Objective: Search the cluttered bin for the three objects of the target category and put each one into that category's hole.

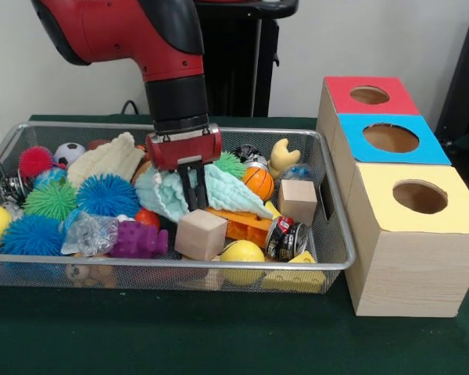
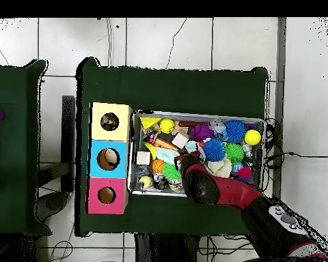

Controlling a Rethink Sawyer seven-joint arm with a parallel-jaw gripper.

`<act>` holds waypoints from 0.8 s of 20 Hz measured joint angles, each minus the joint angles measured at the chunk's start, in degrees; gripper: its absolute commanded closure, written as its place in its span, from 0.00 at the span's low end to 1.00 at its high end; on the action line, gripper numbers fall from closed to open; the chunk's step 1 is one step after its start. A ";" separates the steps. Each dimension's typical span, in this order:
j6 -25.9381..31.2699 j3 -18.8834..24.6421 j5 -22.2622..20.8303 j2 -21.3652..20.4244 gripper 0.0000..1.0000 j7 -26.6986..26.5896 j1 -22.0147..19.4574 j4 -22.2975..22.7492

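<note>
The wire mesh bin [image 1: 219, 266] stands on the green table and is full of mixed toys; it also shows in the overhead view [image 2: 197, 114]. My gripper [image 1: 191, 205] reaches down into the middle of the bin. Its dark fingers [image 1: 185, 187] stand close together and shut, with their tips on a pale teal soft toy [image 1: 160, 195], just behind a wooden cube [image 1: 201, 233]. I see the soft toy held between them. No knotted rope ball shows in either view; they are hidden or out of view. In the overhead view the arm [image 2: 201, 183] covers the gripper.
Three wooden boxes with holes stand beside the bin: red [image 1: 369, 95], blue [image 1: 391, 138], yellow [image 1: 420, 197]. The bin holds blue [image 1: 108, 194], green [image 1: 51, 199] and pink [image 1: 36, 160] spiky balls, a mini basketball [image 1: 259, 181], a yellow ball [image 1: 242, 254] and a can [image 1: 285, 237].
</note>
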 measured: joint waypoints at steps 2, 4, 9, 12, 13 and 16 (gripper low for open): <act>0.02 0.00 0.51 -1.65 1.00 0.00 0.01 1.31; 0.09 0.00 1.22 -3.68 1.00 0.00 0.01 2.95; 2.08 0.12 4.41 -10.62 1.00 0.00 -0.09 8.65; 3.93 0.18 6.25 -14.49 1.00 0.00 -0.28 11.90; 4.25 0.19 6.59 -15.15 1.00 0.00 -0.33 12.49; 5.30 0.32 7.71 -17.11 1.00 0.00 -0.63 14.40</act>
